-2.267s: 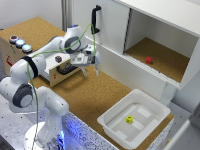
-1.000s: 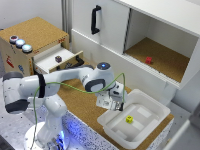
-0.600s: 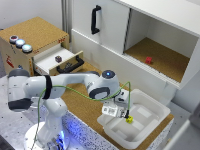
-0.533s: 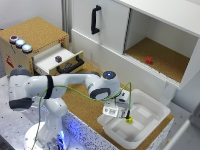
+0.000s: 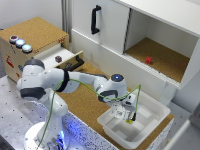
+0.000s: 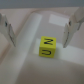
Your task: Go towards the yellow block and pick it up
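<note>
One tiny yellow block [image 6: 48,46], dark-marked, sits between the wide-open, empty pincer [image 6: 39,28].

Looks like a robotics lab. A white robot arm [image 5: 60,82] is bolted to a speckled counter [image 5: 15,112]. Around it stands mock furniture: a cork-topped drawer unit [image 5: 35,37] and a white cabinet [image 5: 150,35].
</note>
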Available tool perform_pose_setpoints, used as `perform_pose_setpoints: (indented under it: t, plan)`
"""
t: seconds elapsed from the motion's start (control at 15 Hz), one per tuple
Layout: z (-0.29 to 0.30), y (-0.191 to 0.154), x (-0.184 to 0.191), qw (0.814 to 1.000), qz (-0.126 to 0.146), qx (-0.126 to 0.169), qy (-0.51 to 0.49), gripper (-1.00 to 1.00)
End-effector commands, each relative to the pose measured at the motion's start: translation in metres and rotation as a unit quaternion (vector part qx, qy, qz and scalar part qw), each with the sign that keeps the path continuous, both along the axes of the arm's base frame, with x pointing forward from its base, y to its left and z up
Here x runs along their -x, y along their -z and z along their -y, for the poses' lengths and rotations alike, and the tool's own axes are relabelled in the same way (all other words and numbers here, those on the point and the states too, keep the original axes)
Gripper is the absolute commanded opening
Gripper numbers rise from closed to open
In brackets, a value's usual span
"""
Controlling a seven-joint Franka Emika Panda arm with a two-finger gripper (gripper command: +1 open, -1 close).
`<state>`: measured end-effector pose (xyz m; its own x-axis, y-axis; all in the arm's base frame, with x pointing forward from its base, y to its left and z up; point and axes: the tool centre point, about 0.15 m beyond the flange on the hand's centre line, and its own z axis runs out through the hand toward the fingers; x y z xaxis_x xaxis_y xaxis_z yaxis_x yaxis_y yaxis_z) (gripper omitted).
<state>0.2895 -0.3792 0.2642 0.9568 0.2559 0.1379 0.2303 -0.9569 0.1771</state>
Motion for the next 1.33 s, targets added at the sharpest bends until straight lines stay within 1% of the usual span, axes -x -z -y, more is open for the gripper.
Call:
perform_pose_setpoints:
  t: [0.0,0.2,0.27,0.33,0.47,0.6,0.67,0.73,0.87,1.0,1.07,1.2,1.27]
  plan:
    - [0.044,0.040,-0.035,0.996,-0.023,-0.088,-0.011,1.00]
    - [0.047,0.049,-0.044,0.995,-0.037,-0.091,-0.024,1.00]
    - [0.043,0.051,-0.048,0.995,-0.039,-0.085,-0.037,1.00]
    - [0.041,0.053,-0.051,0.995,-0.039,-0.085,-0.038,1.00]
    - [0.039,0.057,-0.057,0.995,-0.036,-0.091,-0.034,1.00]
    - [0.038,0.056,-0.061,0.995,-0.029,-0.092,-0.033,1.00]
    - [0.038,0.056,-0.061,0.995,-0.024,-0.088,-0.032,1.00]
    - [0.040,0.055,-0.060,0.996,-0.021,-0.082,-0.024,-1.00]
    - [0.041,0.051,-0.053,0.997,-0.015,-0.081,-0.013,-1.00]
    - [0.040,0.042,-0.037,0.997,-0.005,-0.077,0.006,-1.00]
    - [0.038,0.040,-0.031,0.997,-0.004,-0.076,0.007,-1.00]
    - [0.033,0.035,-0.020,0.997,0.003,-0.081,0.012,-1.00]
    - [0.027,0.031,-0.017,0.997,0.004,-0.075,0.007,-1.00]
